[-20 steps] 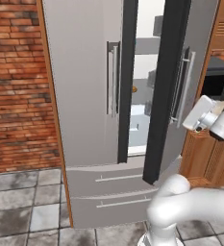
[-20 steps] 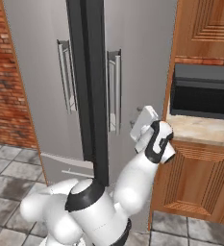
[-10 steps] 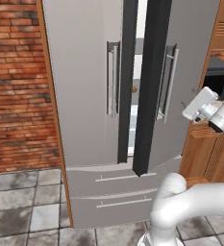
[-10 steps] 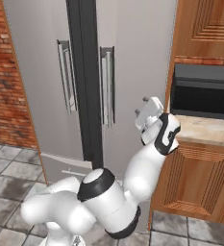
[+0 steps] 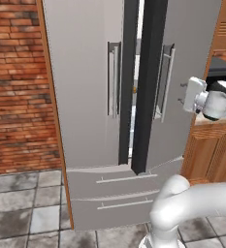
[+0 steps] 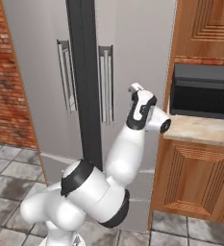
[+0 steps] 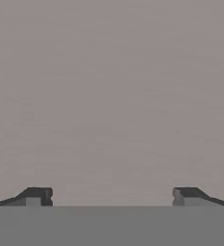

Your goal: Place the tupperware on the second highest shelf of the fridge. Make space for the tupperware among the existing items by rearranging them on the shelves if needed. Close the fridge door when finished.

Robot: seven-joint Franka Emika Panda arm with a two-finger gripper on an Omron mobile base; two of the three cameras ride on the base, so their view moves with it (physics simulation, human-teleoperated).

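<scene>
Brick wall and wooden cabinets flank the fridge. My gripper, jaws spread and empty, faces its right door, which stands just ajar, probably to push it shut. I cannot see the tupperware through the narrow gap.

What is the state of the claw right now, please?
Claw: open, its fingers wide apart and holding nothing, facing the grey fridge door.
</scene>
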